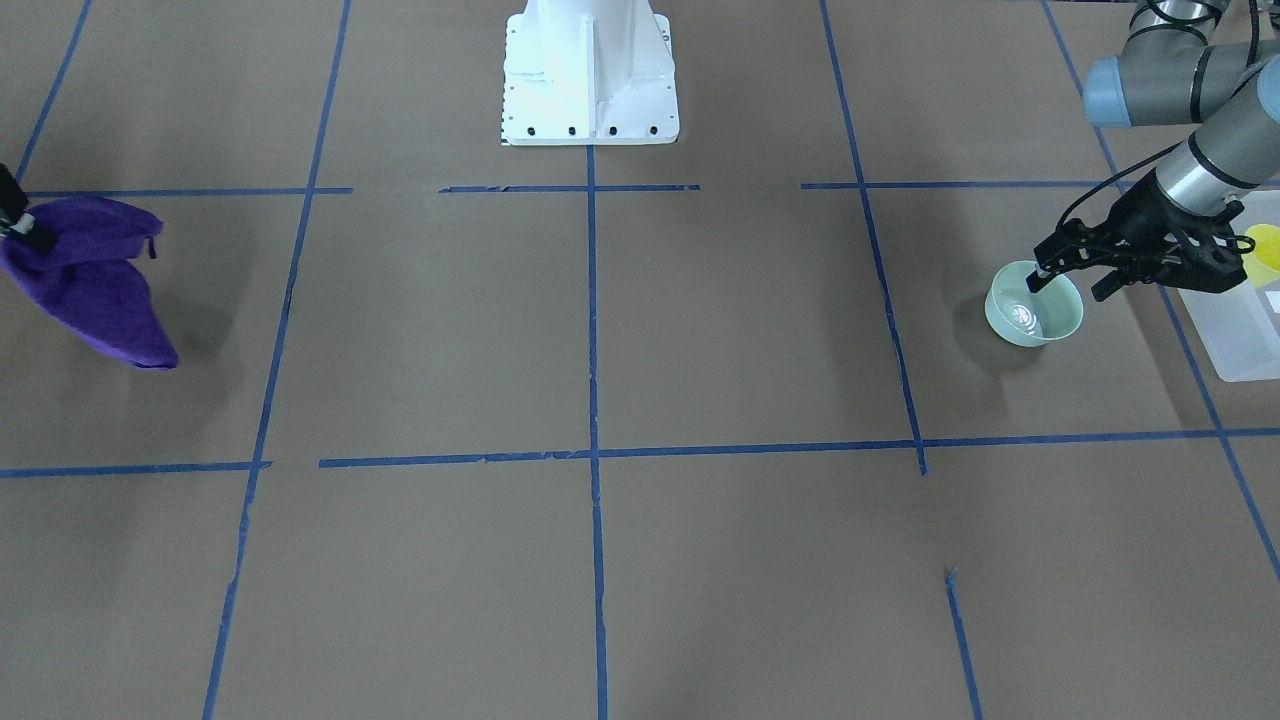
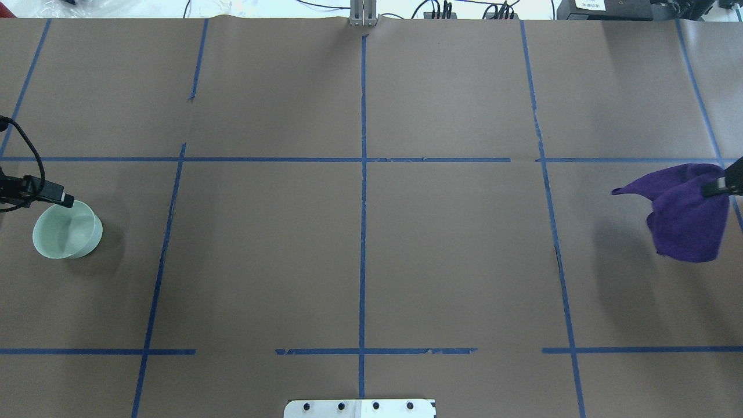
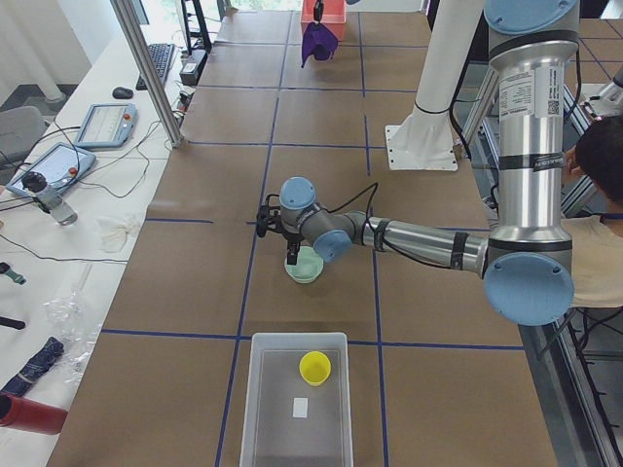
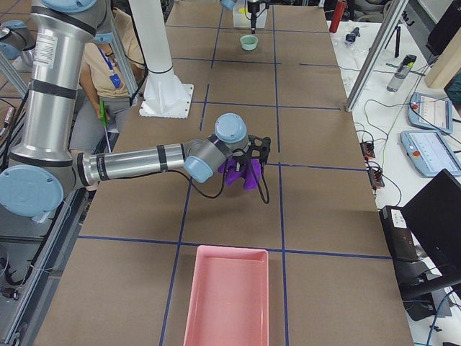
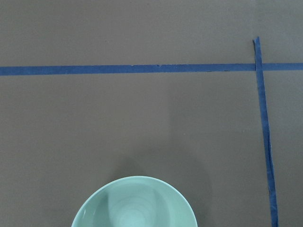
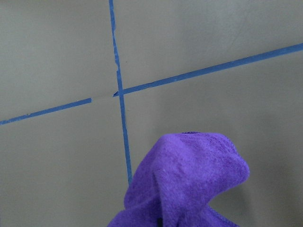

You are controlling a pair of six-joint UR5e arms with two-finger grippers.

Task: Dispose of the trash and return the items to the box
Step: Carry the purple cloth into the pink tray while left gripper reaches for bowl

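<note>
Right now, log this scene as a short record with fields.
left gripper: jaws apart, one tip at the rim of the bowl
right gripper: shut on purple cloth, which hangs above the table
bowl: upright on the table, outside the box
yellow cup: upright inside the box
pink tray: at the table's right end

Right gripper (image 4: pixel 250 160), on the near arm, noted over the table's near half; purple cloth (image 4: pixel 239 177) hangs from it. Pink tray (image 4: pixel 227 295) sits apart, at the near end
</note>
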